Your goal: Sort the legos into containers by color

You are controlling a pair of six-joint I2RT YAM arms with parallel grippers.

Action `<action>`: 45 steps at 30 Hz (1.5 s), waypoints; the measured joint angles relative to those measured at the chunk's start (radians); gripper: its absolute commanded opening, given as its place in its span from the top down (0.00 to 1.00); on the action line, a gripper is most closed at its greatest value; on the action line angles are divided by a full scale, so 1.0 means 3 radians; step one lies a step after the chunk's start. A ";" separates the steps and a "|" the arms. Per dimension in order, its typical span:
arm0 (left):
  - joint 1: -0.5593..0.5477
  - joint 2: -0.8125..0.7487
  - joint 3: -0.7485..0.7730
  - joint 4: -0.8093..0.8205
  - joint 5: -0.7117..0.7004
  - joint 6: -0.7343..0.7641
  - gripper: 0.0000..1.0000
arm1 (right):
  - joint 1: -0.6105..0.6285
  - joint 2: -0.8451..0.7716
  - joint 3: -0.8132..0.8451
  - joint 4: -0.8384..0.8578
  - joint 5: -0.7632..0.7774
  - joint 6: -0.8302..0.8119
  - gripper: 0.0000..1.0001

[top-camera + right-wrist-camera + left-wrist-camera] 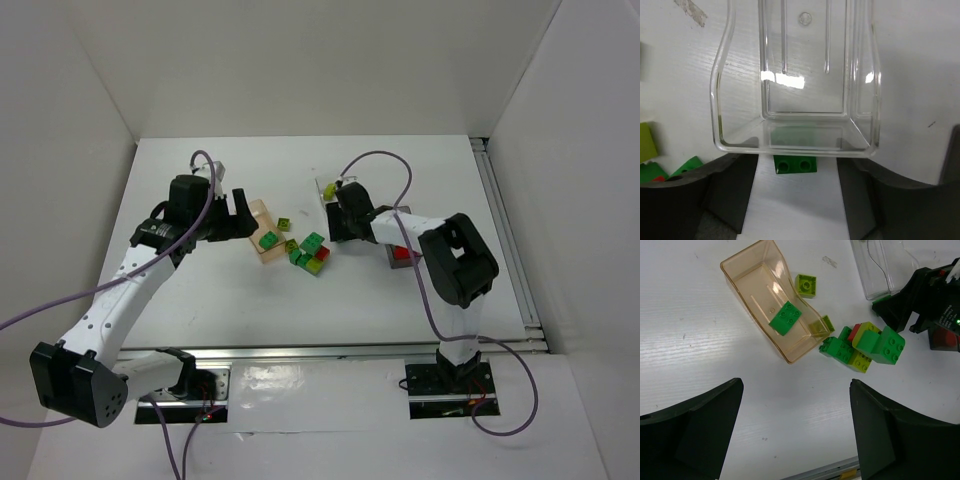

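Note:
The peach-orange tray [752, 277] holds one dark green lego [785, 317]; the tray also shows in the top view [260, 213]. A lime lego [805, 285] lies just beside that tray. A cluster of green, lime and red legos [865, 345] lies to its right, and also shows in the top view [310, 250]. My left gripper [795, 440] is open and empty above bare table, near the peach tray. My right gripper [797, 200] is open, its fingers either side of a dark green lego [796, 164] lying against the near wall of the clear tray [795, 75].
The reddish tray [405, 253] sits right of the cluster, mostly hidden under my right arm. White walls enclose the table on the left, back and right. A metal rail [505, 230] runs along the right edge.

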 measured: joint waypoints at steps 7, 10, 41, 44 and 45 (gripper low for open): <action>0.0000 0.0000 0.0000 -0.0014 -0.0045 0.0000 0.04 | -0.0005 0.0069 0.0029 0.0020 -0.0046 0.0015 0.67; 0.0000 0.0000 0.0000 -0.0024 -0.0089 0.0000 0.04 | -0.0001 -0.0088 -0.0018 -0.0004 -0.0034 0.0053 0.68; 0.0559 -0.0219 0.0071 -0.0509 -0.0909 -0.0556 0.00 | 0.1007 0.0952 0.2007 -0.0450 -0.0088 0.0075 0.28; 0.0559 -0.0215 0.0061 -0.0493 -0.0849 -0.0491 0.00 | 0.1016 0.0504 0.1489 -0.0366 0.0135 0.0078 0.32; 0.0559 -0.0214 0.0050 -0.0487 -0.0816 -0.0460 0.00 | 0.1019 0.0289 0.1254 -0.0336 0.0215 0.0080 0.32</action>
